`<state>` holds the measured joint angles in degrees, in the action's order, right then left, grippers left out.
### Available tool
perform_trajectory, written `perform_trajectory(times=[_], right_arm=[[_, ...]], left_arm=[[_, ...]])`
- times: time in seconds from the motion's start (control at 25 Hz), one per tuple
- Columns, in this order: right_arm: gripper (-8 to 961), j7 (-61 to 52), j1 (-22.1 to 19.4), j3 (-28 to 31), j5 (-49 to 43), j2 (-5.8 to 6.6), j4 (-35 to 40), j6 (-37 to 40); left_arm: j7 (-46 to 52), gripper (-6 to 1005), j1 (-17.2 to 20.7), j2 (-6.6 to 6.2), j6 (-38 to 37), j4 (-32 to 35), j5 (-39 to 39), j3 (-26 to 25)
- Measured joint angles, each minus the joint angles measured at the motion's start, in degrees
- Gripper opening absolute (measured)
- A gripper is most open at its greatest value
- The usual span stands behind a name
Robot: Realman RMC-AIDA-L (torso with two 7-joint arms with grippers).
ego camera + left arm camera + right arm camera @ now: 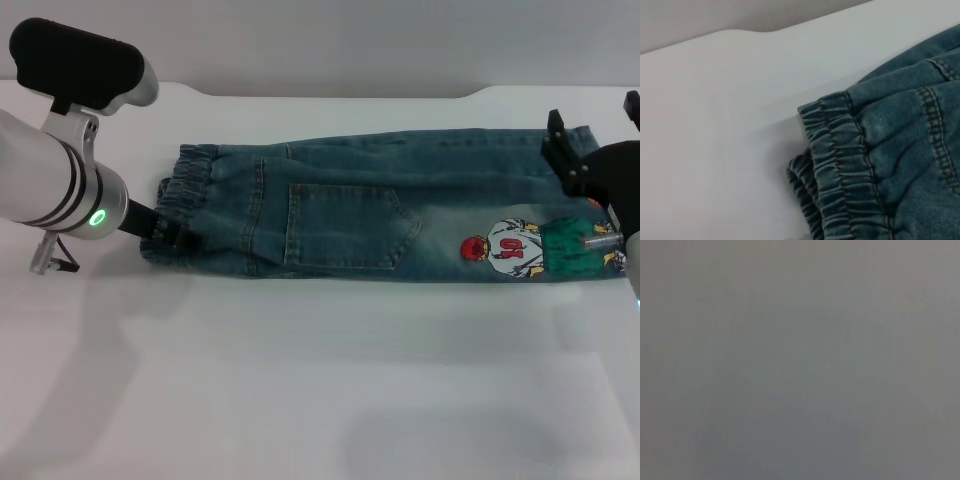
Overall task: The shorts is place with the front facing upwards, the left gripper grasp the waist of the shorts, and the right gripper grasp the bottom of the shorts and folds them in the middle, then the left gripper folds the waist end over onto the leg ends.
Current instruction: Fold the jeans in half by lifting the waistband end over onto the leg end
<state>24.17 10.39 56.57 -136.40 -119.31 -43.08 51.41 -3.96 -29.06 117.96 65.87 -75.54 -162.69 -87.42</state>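
Observation:
The denim shorts [350, 210] lie flat on the white table [320, 390], doubled lengthwise, a back pocket and a cartoon patch [515, 248] facing up. The ruffled waist [192, 195] points left; up close in the left wrist view, the waist [840, 165] shows two stacked layers. My left gripper [165, 236] has its black claw on the waist's near corner, shut on it. The leg ends [598, 268] lie at the far right. My right gripper [592, 150] hovers over them, prongs spread, holding nothing. The right wrist view is plain grey.
The table's far edge [330, 95] meets a grey wall behind the shorts. Bare white tabletop stretches in front of the shorts toward me and to the left of the waist [715, 140].

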Motion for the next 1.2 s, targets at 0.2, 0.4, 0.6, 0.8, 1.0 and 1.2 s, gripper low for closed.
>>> perform_trajectory(times=[0.2,0.4,0.6,0.8,1.0,1.2], right_arm=[[823,0.0,-0.4,-0.2,0.0,0.06,-0.5,0.0],[823,0.3,-1.1,-0.3,0.0,0.1,-1.6,-0.1],[823,0.4,-1.2,-0.4,0.0,0.15,-1.7,-0.1],[823,0.4,-1.3,-0.8,0.0,0.13,-1.7,-0.1],[824,0.4,-1.7,-0.8,0.0,0.13,-2.4,-0.1],[824,0.4,-2.6,-0.8,0.0,0.18,-3.7,0.0]], left_arm=[[0.0,852,-0.2,-0.01,-0.8,0.9,0.0,0.0],[-0.4,854,-0.3,-0.01,-1.0,1.2,0.3,-0.1],[-1.1,851,-0.8,0.14,-1.2,2.7,0.4,-0.3],[-1.2,829,-1.7,0.23,-1.3,4.6,0.4,-0.4],[-1.3,807,-1.7,0.24,-1.4,4.7,0.5,-0.4],[-2.2,785,-1.4,0.21,-1.1,4.0,0.6,0.0]])
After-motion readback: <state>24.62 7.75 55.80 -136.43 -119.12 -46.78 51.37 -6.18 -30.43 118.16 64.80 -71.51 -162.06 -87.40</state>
